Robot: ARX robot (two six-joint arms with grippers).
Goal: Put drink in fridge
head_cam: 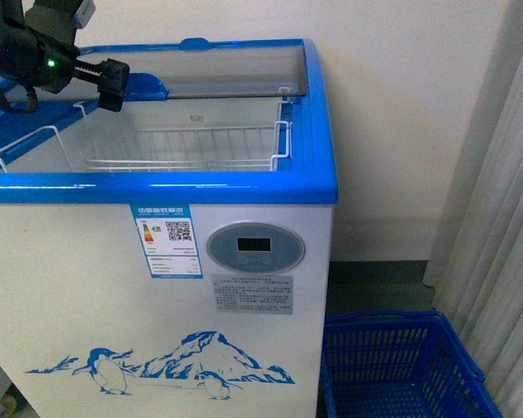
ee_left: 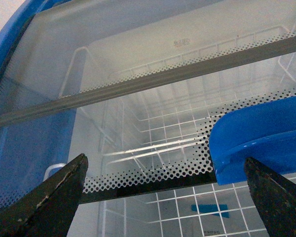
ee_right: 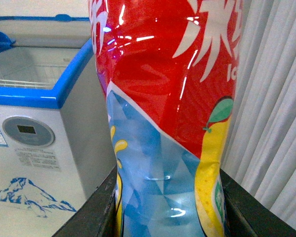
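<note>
Right wrist view: drink (ee_right: 167, 98) clamped in right gripper (ee_right: 170, 212) beside fridge (ee_right: 64, 91), left gripper (head_cam: 112, 84) spread wide, empty, over the glass lid (head_cam: 235, 78); I'd clear the blue rim (head_cam: 157, 187), then lower upright into the wire basket (head_cam: 183, 148).

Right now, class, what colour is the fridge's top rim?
The fridge rim is blue; the front view shows it best.
</note>
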